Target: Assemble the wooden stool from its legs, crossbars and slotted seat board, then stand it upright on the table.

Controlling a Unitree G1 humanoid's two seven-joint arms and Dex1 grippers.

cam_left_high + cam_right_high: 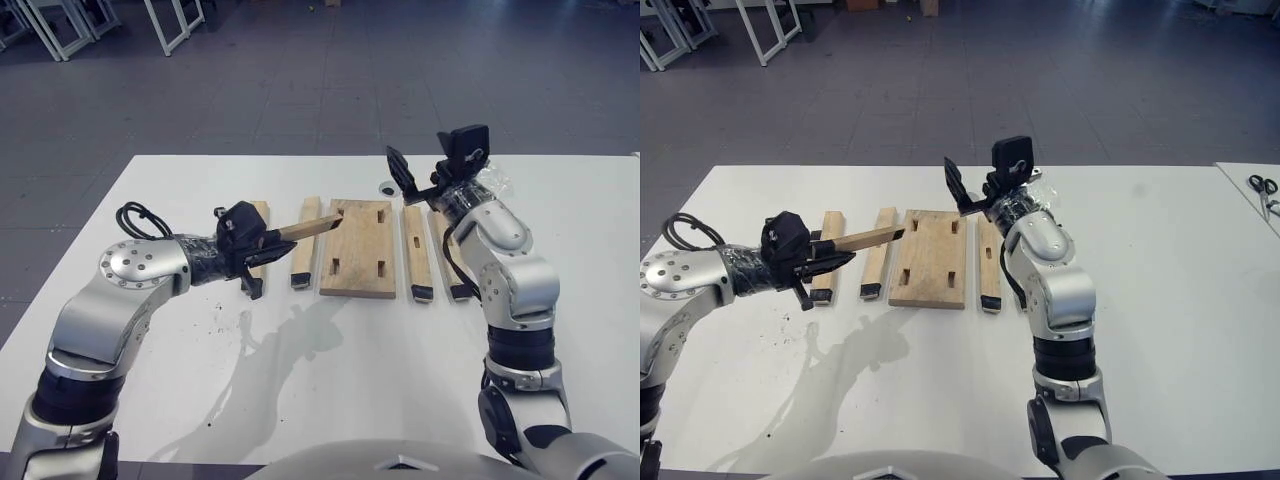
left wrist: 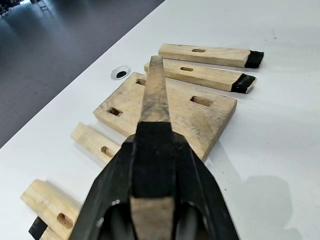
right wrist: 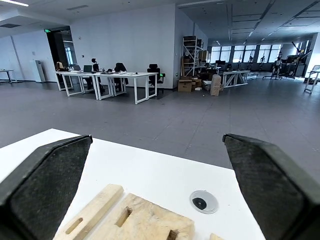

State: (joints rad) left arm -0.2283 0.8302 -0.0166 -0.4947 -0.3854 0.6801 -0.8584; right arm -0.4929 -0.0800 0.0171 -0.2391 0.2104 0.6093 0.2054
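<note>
The white table (image 1: 350,380) carries the slotted seat board (image 1: 357,250), which lies flat with its four slots facing up. The left legs (image 1: 303,262) lie flat just beside the board on its left, and the right legs (image 1: 417,255) lie alongside it on its right. My left pincer (image 1: 262,245), left of the board, pinches a wooden piece (image 1: 310,229) whose free end reaches over the board's left edge. My right pincer (image 1: 432,165) hangs spread wide above the board's far right corner.

No text, label, number or sign here can be read.
</note>
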